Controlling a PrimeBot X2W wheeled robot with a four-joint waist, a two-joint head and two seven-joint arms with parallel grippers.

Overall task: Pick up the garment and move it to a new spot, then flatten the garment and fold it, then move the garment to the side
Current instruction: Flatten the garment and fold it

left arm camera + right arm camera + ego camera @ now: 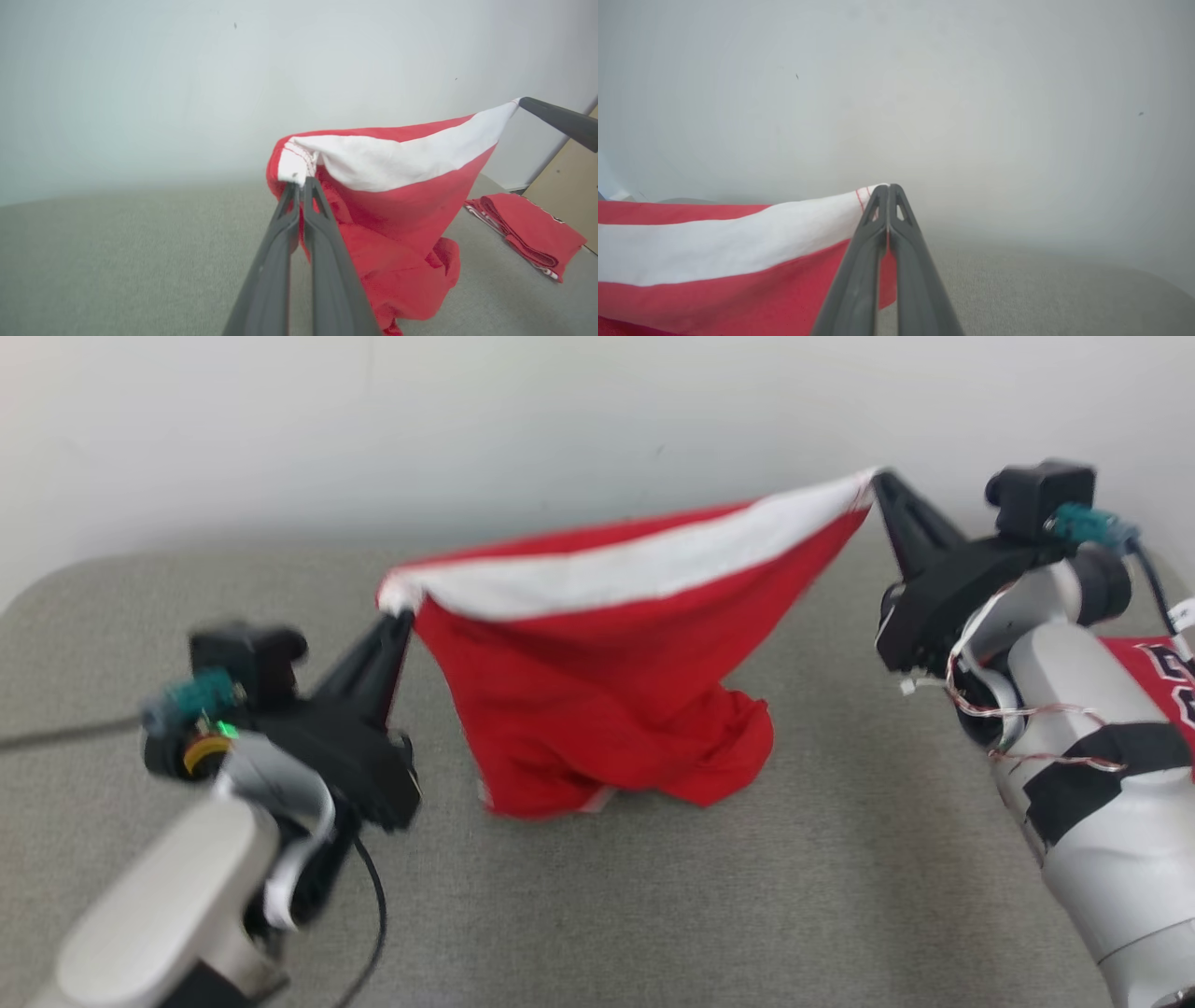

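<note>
Step in hand, as I read it: the lift-and-move, heading into the flatten. left tool (400, 616) is pinched tight on one corner of the white band (635, 565) and right tool (876, 478) is pinched tight on the other corner, with the right end higher in head view. The red garment (607, 709) hangs between the two tools. The band is stretched fairly taut; the lower part is bunched and touches the surface (747, 896) near its middle. It is not flat and no fold is made yet.

Next move probably: hold both pinches, level the ends, then draw the cloth across and lower it so the bunched bottom unrolls flat. Both tools must travel together or the band sags. Each tool has only a small bite of thin cloth, so slipping is a risk.

The surface has a grey fabric-like cover and a rounded far-left corner, with a dark cable (56, 735) at its left edge. A folded red garment (528, 233) lies on the robot's right, well apart from the hanging one. Behind is a plain pale wall (467, 420), and a tan board (572, 182) stands at the far right of the left wrist view
</note>
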